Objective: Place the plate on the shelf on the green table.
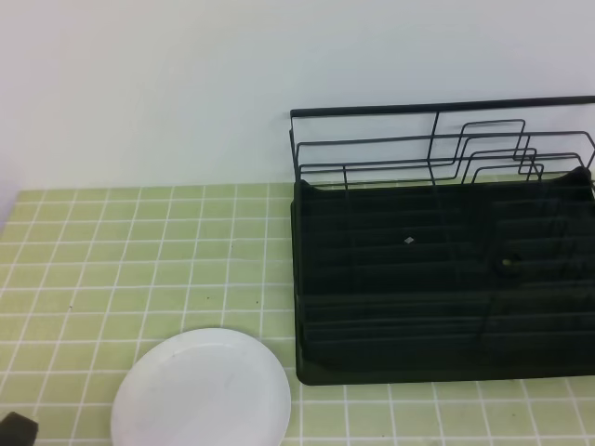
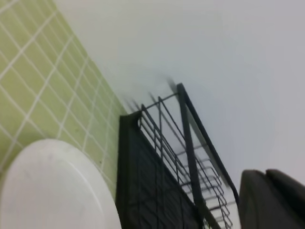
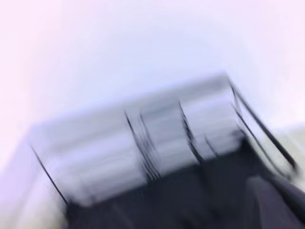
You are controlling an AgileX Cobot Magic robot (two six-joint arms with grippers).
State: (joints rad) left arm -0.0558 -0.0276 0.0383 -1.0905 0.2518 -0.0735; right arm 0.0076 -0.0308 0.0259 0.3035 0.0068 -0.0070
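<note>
The smooth white round plate (image 1: pixel 202 390) lay flat on the green tiled table (image 1: pixel 112 251), just left of the ribbed black wire-railed shelf (image 1: pixel 437 279). Both grippers were closed, holding nothing.

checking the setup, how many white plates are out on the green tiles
1. The plain white round plate lies flat on the light green tiled table, just left of the black ribbed dish rack. None shows in the rack.

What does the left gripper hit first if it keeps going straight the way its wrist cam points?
Probably the shelf: the left wrist view looks along the green table toward its wire back rail, with the plate below and nearer. The left gripper shows only as a dark edge, so depth is unclear.
</note>
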